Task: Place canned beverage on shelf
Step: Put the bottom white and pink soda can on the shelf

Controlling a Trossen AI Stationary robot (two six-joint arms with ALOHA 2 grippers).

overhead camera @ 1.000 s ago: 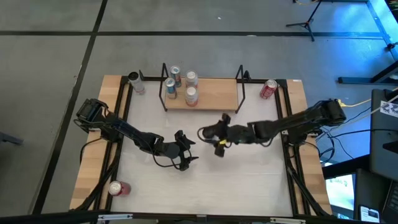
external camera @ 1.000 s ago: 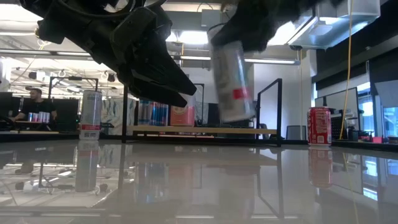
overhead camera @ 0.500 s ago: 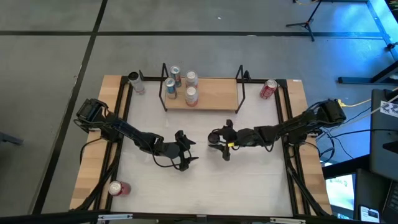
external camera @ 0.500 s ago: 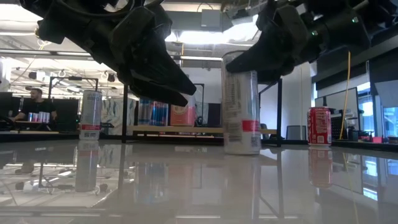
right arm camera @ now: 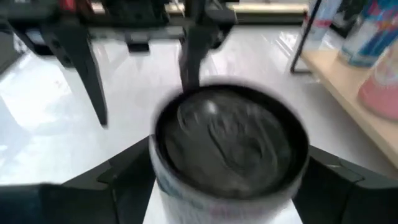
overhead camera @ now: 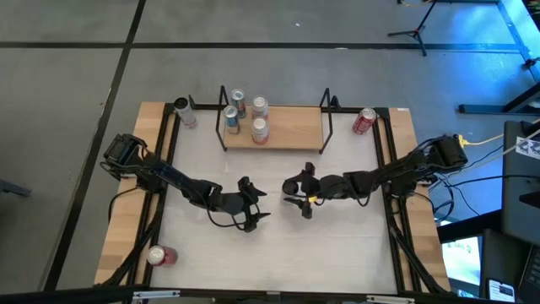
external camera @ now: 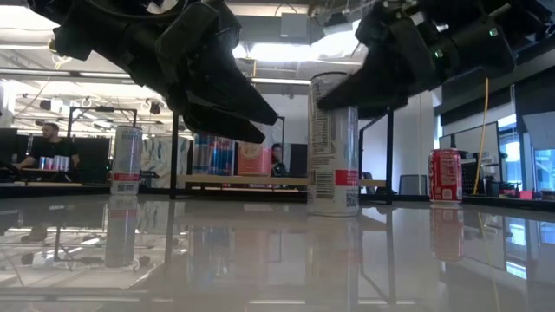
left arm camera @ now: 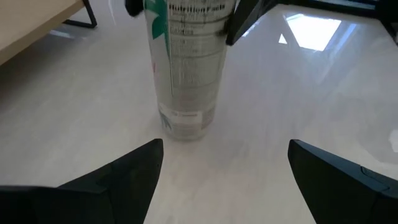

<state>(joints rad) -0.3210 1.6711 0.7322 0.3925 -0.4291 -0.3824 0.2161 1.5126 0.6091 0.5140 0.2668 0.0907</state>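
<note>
A silver can (overhead camera: pixel 291 187) with a red band stands upright on its base on the white tabletop, in front of the shelf (overhead camera: pixel 291 128). My right gripper (overhead camera: pixel 294 191) reaches it from the table's right and is open, one finger on each side of the can's top (right arm camera: pixel 230 143). My left gripper (overhead camera: pixel 263 205) hangs open just left of the can (left arm camera: pixel 186 68), pointing at it, with nothing between its fingers (left arm camera: pixel 124 174). In the low view the can (external camera: pixel 334 143) stands between both grippers. My right gripper has its fingers (right arm camera: pixel 118 174) level on either side of the can's upper part (external camera: pixel 334 87), coming from the table's right. I cannot tell whether they touch the can's wall. The can rests on the table on its own base.
Several cans (overhead camera: pixel 246 114) stand at the shelf's left end; its right part shows bare wood. One red can (overhead camera: pixel 364 121) is at the back right, a silver one (overhead camera: pixel 182 110) at the back left, another red one (overhead camera: pixel 160 255) at the near left. A person sits in the room behind.
My right gripper has come down toward the table with the can. The can was lifted clear and tilted a second ago; now it stands upright on its base on the tabletop.
</note>
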